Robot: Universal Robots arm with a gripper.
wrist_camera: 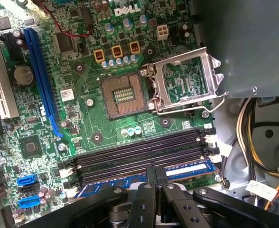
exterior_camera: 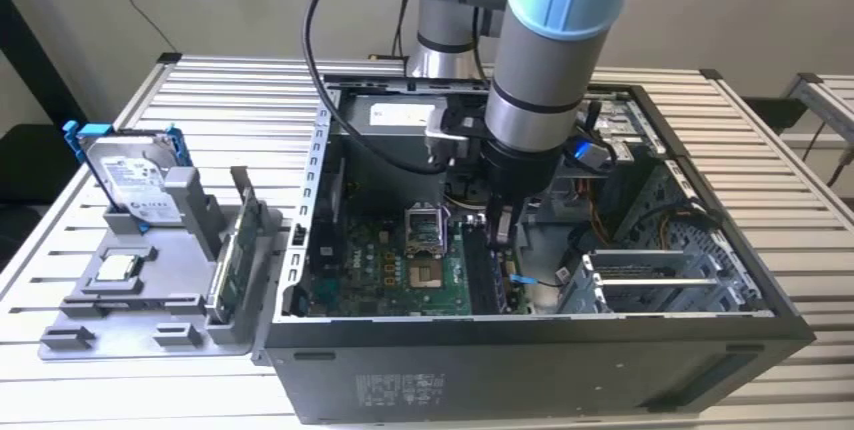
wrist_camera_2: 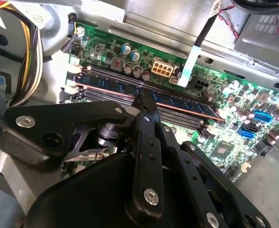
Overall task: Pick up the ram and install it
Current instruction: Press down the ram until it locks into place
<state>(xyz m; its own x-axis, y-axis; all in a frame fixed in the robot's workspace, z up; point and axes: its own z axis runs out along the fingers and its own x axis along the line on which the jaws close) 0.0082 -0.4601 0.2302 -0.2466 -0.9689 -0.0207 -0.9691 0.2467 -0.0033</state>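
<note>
End effector (wrist_camera_2: 144, 102) is down inside the open PC case (exterior_camera: 534, 370), fingers pressed together right on top of the ram (wrist_camera_2: 177, 102). The ram sits edge-up in the outermost memory slot on the motherboard (wrist_camera: 82, 128), centre of the exterior view. Over on the left of the worktop (exterior_camera: 747, 130), a grey holder (exterior_camera: 134, 300) props up a hard drive (exterior_camera: 134, 185).
</note>
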